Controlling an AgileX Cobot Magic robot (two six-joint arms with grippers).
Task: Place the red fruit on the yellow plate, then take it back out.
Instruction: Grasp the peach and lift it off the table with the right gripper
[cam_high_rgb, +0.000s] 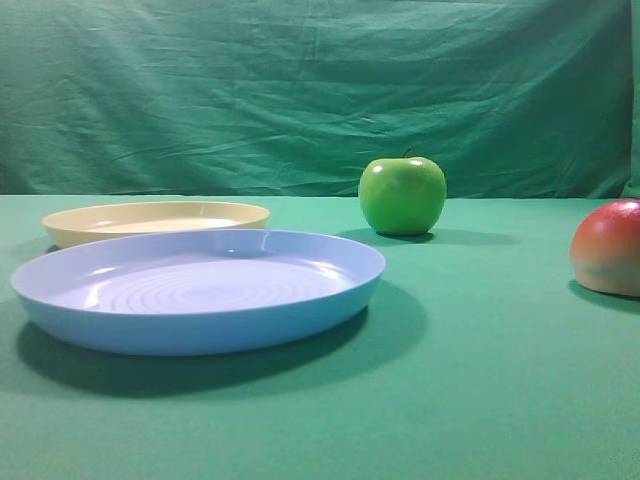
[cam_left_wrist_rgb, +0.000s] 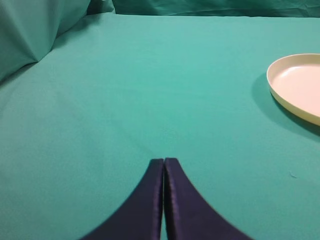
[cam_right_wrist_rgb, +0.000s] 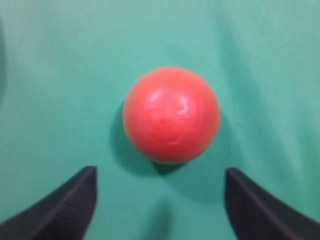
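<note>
- The right gripper (cam_right_wrist_rgb: 159, 207) stands open, its dark fingers (cam_right_wrist_rgb: 65, 210) wide apart and touching nothing.
- Just ahead of it, clear of both fingers, the round smooth red fruit (cam_right_wrist_rgb: 171, 115) rests on the green cloth-covered bench (cam_high_rgb: 480, 380); the side view shows it red-pink on top, fading to yellowish-cream below.
- The left gripper (cam_left_wrist_rgb: 164, 162) is closed, fingertips pressed together over bare cloth.
- The shallow pale cream-yellow plastic plate (cam_high_rgb: 150, 222) sits well apart, behind a larger light blue ridged plate (cam_high_rgb: 200, 290).
- A shiny green apple (cam_high_rgb: 402, 195) stands between.
</note>
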